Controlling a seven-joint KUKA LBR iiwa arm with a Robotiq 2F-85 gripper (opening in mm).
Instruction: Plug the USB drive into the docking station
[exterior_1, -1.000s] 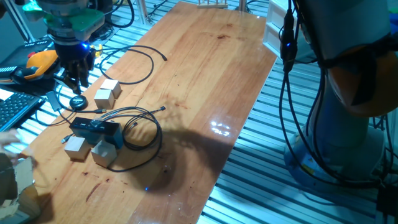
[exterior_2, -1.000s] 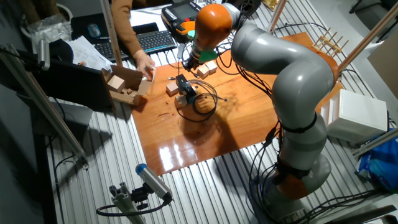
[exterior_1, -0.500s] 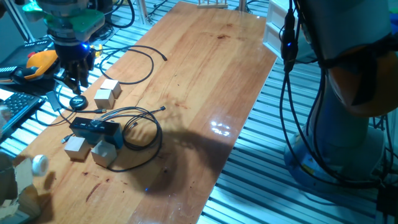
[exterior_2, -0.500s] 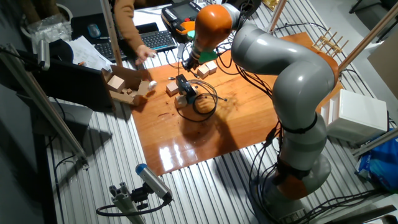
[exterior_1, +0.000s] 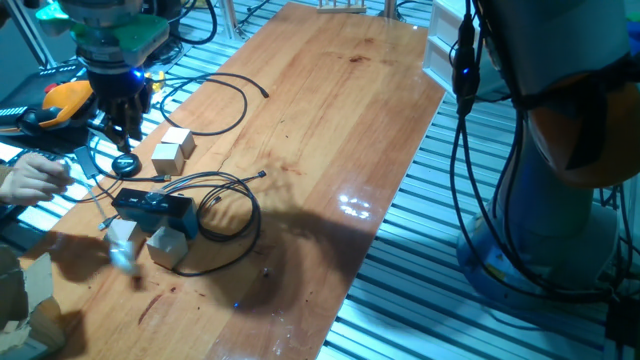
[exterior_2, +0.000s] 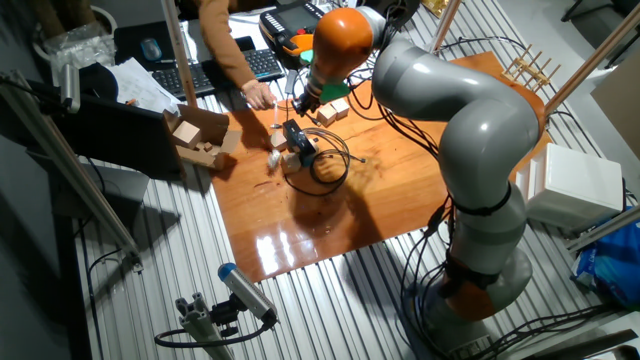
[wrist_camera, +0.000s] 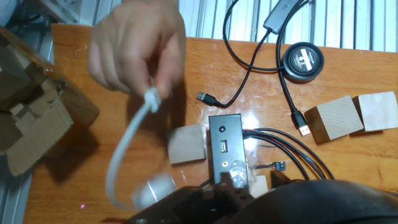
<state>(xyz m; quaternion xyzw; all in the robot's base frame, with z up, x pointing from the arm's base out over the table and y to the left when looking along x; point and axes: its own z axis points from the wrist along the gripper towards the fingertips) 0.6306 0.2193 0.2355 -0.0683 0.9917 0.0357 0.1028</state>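
Observation:
The docking station (exterior_1: 150, 207) lies flat and dark on the wooden table, with thin black cables looped at its right. In the hand view the docking station (wrist_camera: 225, 149) shows a port on its top face. My gripper (exterior_1: 120, 112) hangs above the table's back left, over the station (exterior_2: 297, 138) in the other fixed view. Only dark, blurred fingers (wrist_camera: 280, 186) show at the bottom of the hand view, so their state is unclear. A small shiny thing (wrist_camera: 238, 169) sits just ahead of them. I cannot tell whether it is the USB drive.
A person's hand (wrist_camera: 137, 43) dangles a white cable (wrist_camera: 124, 155) left of the station. Pale wooden cubes (exterior_1: 172, 152) (exterior_1: 168, 245) (wrist_camera: 188, 144) stand around it. A round black puck (wrist_camera: 303, 62) and loose black plugs (wrist_camera: 204, 98) lie nearby. A cardboard box (wrist_camera: 31, 112) sits at the left.
The person's hand has come in from the left edge to beside the docking station, bringing a white cable. My arm and the station have not moved.

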